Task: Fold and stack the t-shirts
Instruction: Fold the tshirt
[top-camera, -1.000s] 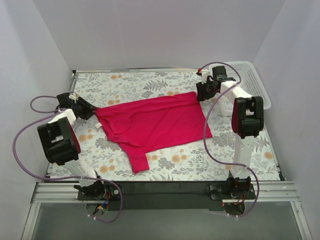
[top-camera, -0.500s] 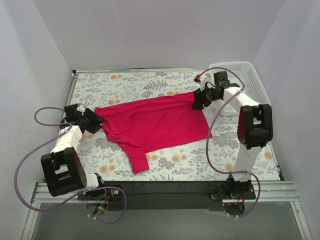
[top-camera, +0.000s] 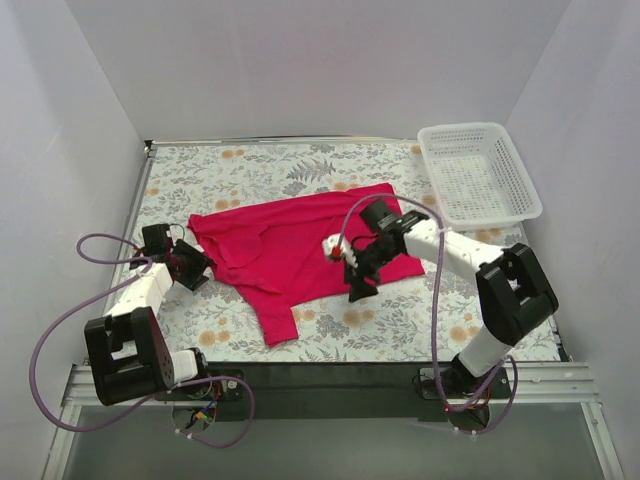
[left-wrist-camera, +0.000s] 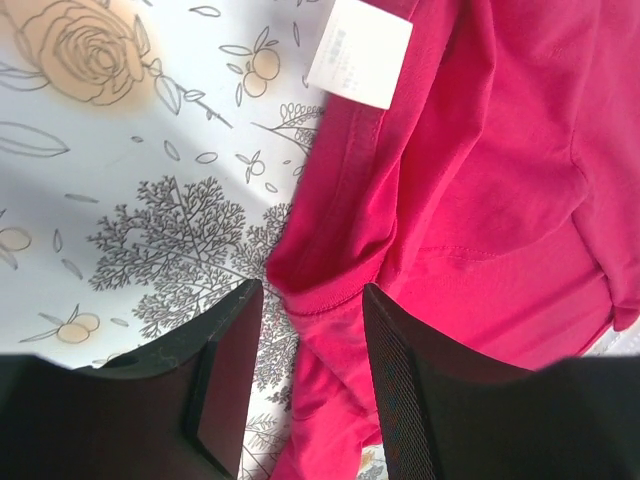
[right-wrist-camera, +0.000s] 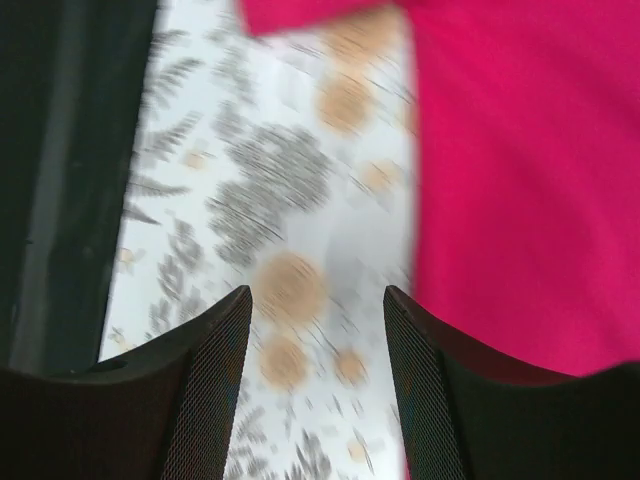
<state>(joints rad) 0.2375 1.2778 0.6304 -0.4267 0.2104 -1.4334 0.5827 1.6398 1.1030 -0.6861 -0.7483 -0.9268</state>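
A magenta-red t-shirt (top-camera: 300, 245) lies spread and wrinkled on the floral table, one sleeve trailing toward the near edge. My left gripper (top-camera: 198, 272) sits low at the shirt's left edge. In the left wrist view this left gripper (left-wrist-camera: 310, 390) is open, with the shirt's ribbed hem (left-wrist-camera: 330, 290) lying loose between the fingers (left-wrist-camera: 400, 390) and a white tag (left-wrist-camera: 360, 50) beyond. My right gripper (top-camera: 356, 290) hangs over the shirt's near edge. In the blurred right wrist view the right gripper (right-wrist-camera: 315, 390) is open over bare floral cloth, with the shirt (right-wrist-camera: 530, 180) just to its right.
A white mesh basket (top-camera: 458, 128) stands at the back right corner. White walls close in the table on three sides. The black front rail (right-wrist-camera: 60, 180) runs along the near edge. Purple cables loop beside both arms.
My right arm swung from the shirt's back right corner across to its near edge. My left gripper slid nearer along the left edge. Both grippers opened wider.
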